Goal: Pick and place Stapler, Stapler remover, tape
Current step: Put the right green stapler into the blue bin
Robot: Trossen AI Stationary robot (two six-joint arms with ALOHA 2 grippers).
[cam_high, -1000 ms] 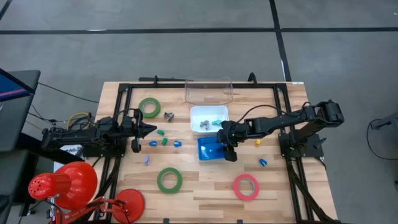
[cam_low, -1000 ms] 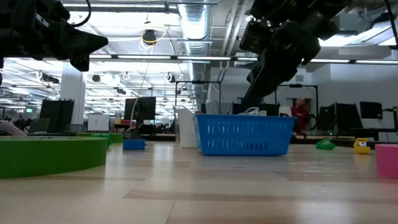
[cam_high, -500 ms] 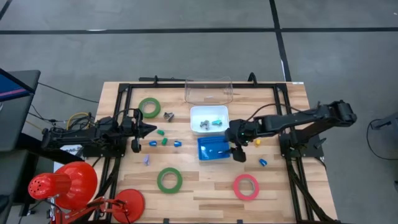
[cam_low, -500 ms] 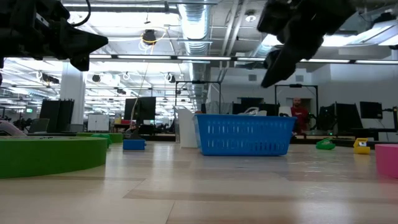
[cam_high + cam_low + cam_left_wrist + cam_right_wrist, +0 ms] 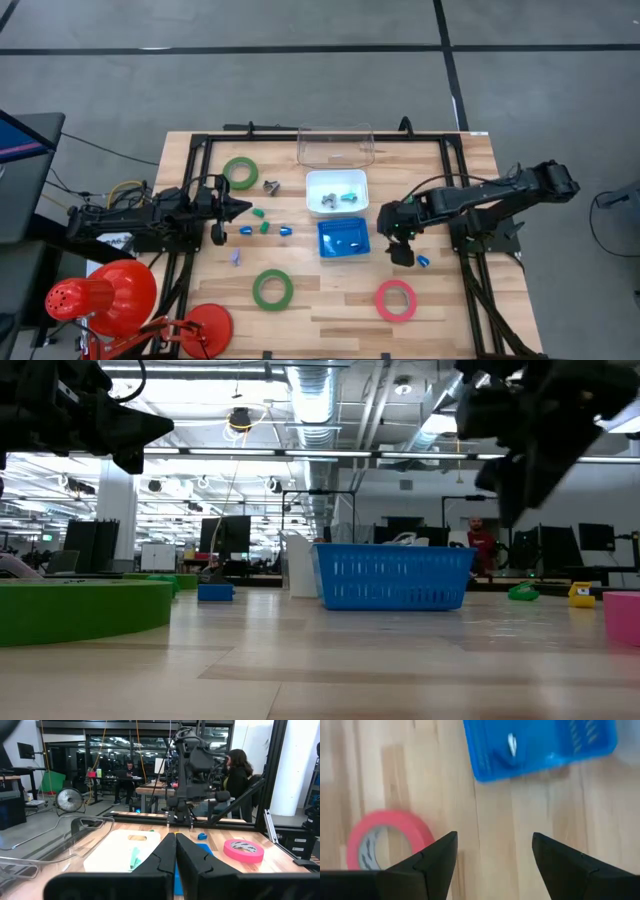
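Three rings of tape lie flat on the wooden table: a green one [image 5: 240,172] at the far left, a green one [image 5: 272,289] near the front, and a pink-red one [image 5: 395,300] at the front right. A small grey piece [image 5: 271,186], perhaps the stapler remover, lies beside the far green ring. I cannot make out the stapler; something blue with a white mark [image 5: 510,747] lies in the blue basket [image 5: 343,240]. My right gripper [image 5: 400,245] hangs open over bare table just right of the basket. My left gripper [image 5: 235,208] waits shut at the left.
A white tray [image 5: 336,178] holding small pieces and a clear container [image 5: 335,145] stand behind the basket. Small blue, green and purple pieces lie left of the basket, and a blue one [image 5: 422,261] sits by my right gripper. Red lamp parts [image 5: 100,295] stand at the front left corner.
My right gripper has moved from above the blue basket toward the table's right edge, tipping. It now hangs clear of the basket over bare wood.
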